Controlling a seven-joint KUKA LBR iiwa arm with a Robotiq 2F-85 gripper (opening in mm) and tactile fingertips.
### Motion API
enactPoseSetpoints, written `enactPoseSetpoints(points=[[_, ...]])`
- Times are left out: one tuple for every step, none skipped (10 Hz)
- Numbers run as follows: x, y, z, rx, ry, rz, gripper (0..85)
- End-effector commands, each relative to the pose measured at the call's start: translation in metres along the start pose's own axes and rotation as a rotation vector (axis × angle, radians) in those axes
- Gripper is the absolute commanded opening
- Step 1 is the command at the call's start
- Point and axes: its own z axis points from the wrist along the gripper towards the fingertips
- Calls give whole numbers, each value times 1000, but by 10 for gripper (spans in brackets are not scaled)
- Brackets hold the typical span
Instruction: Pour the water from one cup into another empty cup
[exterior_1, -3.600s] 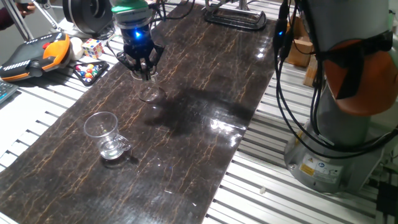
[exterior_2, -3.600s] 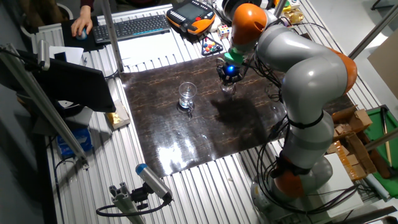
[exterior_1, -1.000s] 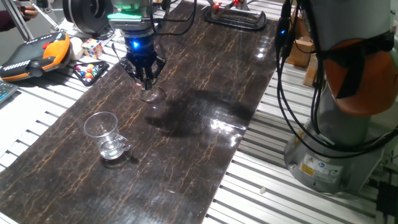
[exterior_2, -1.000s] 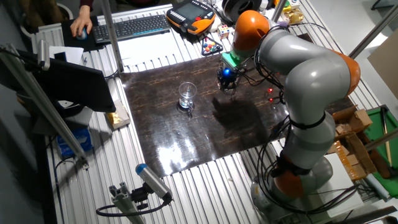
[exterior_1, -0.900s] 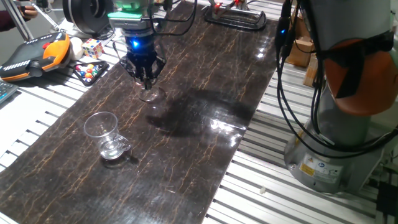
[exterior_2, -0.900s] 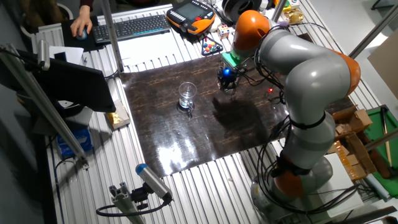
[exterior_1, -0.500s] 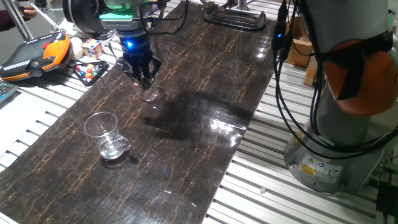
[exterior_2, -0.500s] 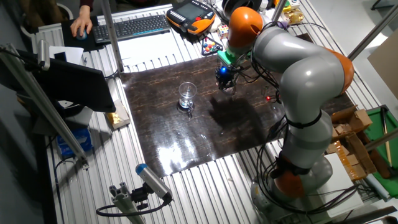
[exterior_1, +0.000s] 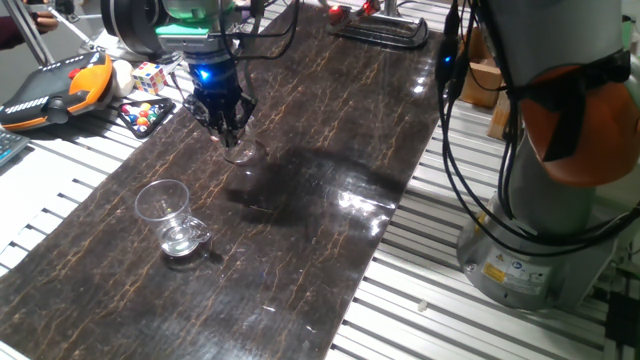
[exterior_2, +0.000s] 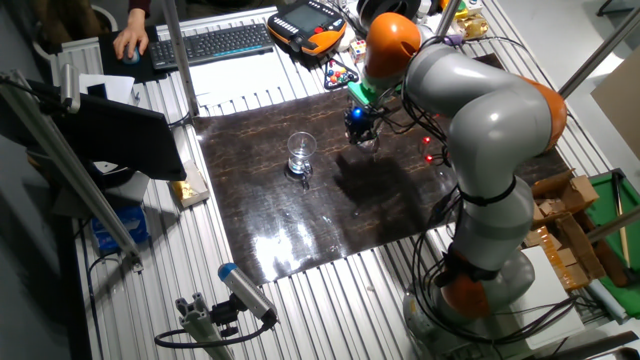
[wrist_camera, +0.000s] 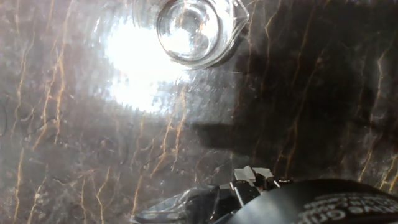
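Near the middle of the dark counter (exterior_1: 330, 230), the fingers (exterior_1: 228, 118) point straight down just above the small cup (exterior_1: 240, 152), which stands upright beneath them. From both fixed views they seem drawn close together at the tips, but whether they are closed, or already touching that cup's rim, I cannot tell. The hand view does not settle it, since only a dark blurred edge of the hand shows at the bottom.

The big cup (exterior_1: 170, 218), the one to pour from, stands upright and well apart from the fingers, further along the counter toward the near left corner. A little water (exterior_1: 180, 242) sits at its bottom, hard to make out. Its looped handle (exterior_1: 202, 236) sticks out low on the side facing the camera's right. In the other fixed view the big cup (exterior_2: 301, 153) is left of the small cup (exterior_2: 368, 145), with bare counter between them.

Judging from this, the pour is not yet begun. The arm is over the receiving cup, and would have to cross that gap and come at the big cup from above or by its handle side.
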Motion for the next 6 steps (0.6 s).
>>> enactPoseSetpoints(points=[[1, 1, 1, 1, 6, 2, 7], [0, 2, 2, 4, 9, 5, 7], [0, 2, 4, 2, 16, 7, 7], [0, 2, 6, 2, 19, 9, 7], [-1, 3, 9, 3, 21, 12, 7], [-2, 4, 11, 3, 21, 15, 7]])
